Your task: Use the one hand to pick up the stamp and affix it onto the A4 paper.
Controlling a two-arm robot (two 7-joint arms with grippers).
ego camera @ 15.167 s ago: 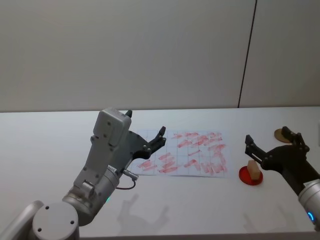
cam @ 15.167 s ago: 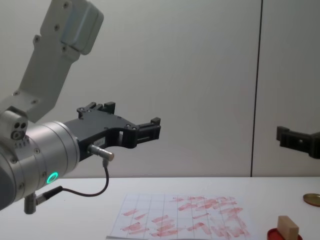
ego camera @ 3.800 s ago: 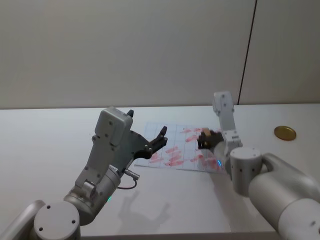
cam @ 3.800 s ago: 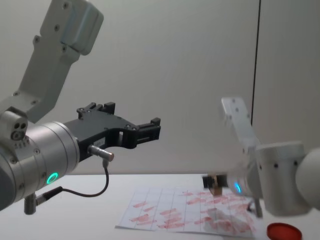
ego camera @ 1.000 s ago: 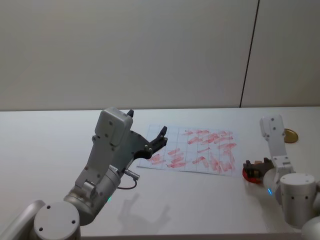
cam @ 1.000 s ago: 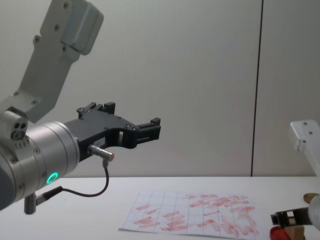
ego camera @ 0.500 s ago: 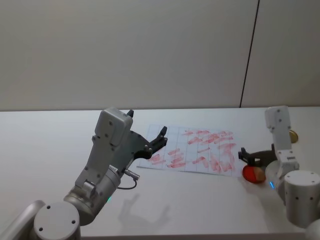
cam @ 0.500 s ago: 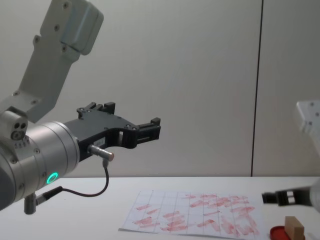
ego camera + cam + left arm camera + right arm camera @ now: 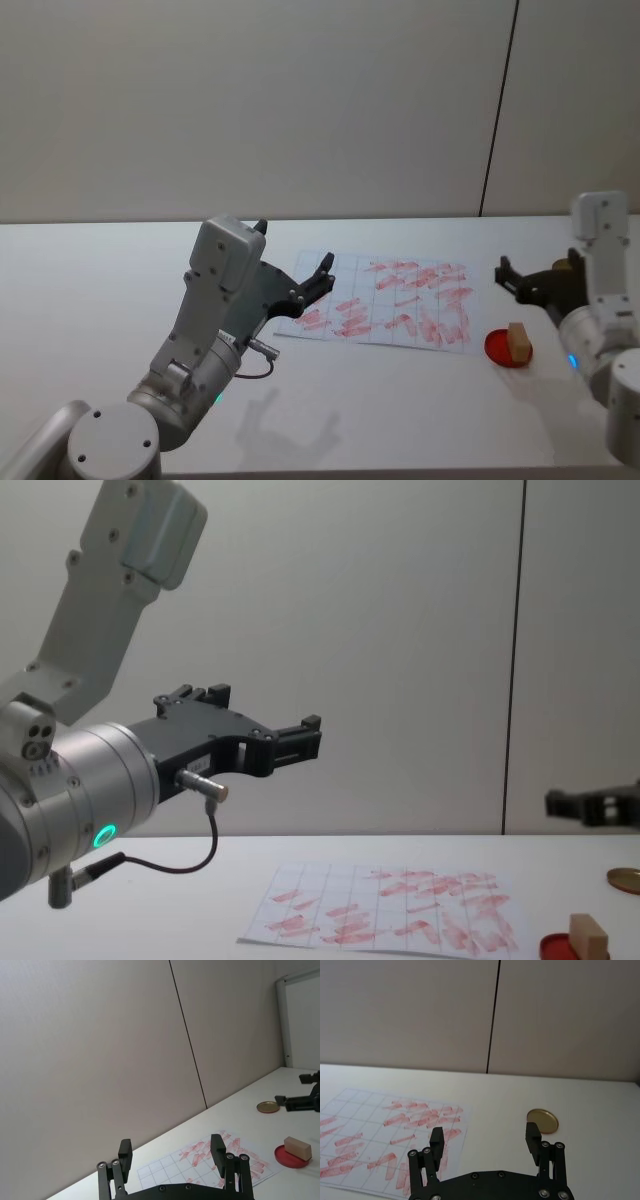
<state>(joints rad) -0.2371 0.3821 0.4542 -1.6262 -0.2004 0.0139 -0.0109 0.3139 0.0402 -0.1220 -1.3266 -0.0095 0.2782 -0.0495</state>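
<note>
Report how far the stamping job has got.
Looks done: the A4 paper carries many red stamp marks, and the stamp rests on the red ink pad, released. In hand: nothing; the right pincer hangs open above the table beyond the pad, near the gold disc. The left pincer is parked open over the paper's edge. Left: nothing evident, unless another impression is wanted.

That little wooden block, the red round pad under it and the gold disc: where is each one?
wooden block (image 9: pixel 517 341), head view, on its top face.
red round pad (image 9: pixel 496 347), head view, bare left rim.
gold disc (image 9: pixel 543 1120), right wrist view, on its centre.
</note>
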